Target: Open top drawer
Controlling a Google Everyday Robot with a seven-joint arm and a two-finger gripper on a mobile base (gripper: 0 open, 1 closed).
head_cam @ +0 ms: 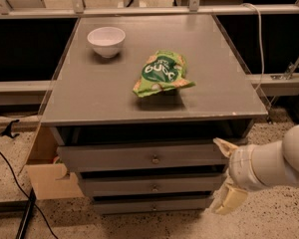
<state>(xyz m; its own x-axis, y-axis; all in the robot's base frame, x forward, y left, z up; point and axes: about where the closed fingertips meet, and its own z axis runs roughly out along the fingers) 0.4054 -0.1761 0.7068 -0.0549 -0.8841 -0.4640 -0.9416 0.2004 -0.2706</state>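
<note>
My gripper (pixel 225 173) hangs low at the right of the cabinet, at about four o'clock in the view. Its two pale fingers are spread wide apart, one above the other, with nothing between them. The top drawer (pixel 119 157) lies at nine o'clock from my gripper, directly under the grey tabletop (pixel 99 93). My upper finger (pixel 223 146) sits at the right end of the drawer's front, though I cannot tell if it touches. The drawer's small round knob (pixel 155 159) is well apart from my gripper, also at nine o'clock. Two narrower drawers (pixel 149 185) sit below the top one, at about eight o'clock from me. On the tabletop, a white bowl (pixel 106 40) stands at ten o'clock from a green snack bag (pixel 162 73). A cardboard box (pixel 47 176) stands just beside the cabinet's left side.
</note>
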